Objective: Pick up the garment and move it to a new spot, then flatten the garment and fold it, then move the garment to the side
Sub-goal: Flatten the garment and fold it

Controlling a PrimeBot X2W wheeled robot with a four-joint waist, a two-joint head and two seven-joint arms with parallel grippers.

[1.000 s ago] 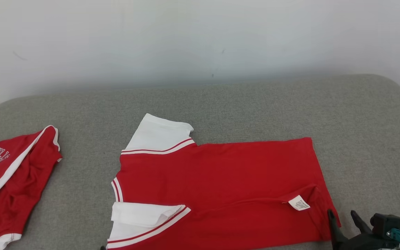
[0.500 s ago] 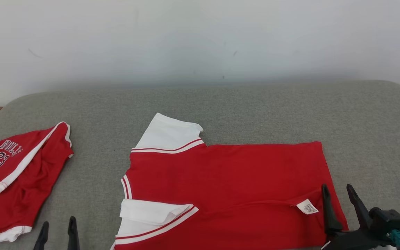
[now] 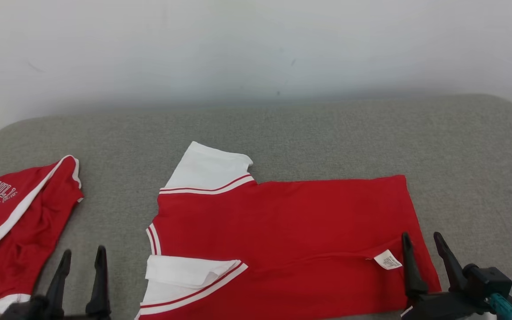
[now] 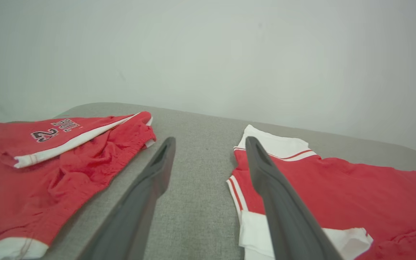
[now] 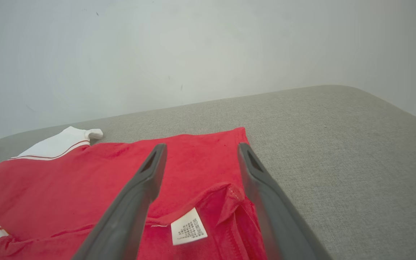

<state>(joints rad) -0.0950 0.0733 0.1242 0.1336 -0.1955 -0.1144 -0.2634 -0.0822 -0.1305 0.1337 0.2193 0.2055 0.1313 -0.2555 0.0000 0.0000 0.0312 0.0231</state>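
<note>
1. red shirt (image 3: 282, 231): lies flat on the grey cushion (image 3: 327, 133), white sleeves at its left end; its near edge is cut off.
2. white label (image 3: 388, 259): at the shirt's turned-up right hem; print too small to read.
3. right gripper (image 3: 421, 236): fingers spread, holding nothing, over the shirt's right near corner; contact cannot be told.
4. left gripper (image 3: 84, 251): fingers spread, holding nothing, left of the shirt; base cut off.
5. red shorts (image 3: 11, 231): well left of the shirt, partly out of frame.

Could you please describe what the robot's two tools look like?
Both the left tool and the right tool have two long, dark, tapering fingers with slotted tips. The right one has a black boxy mount carrying a teal connector.
</note>
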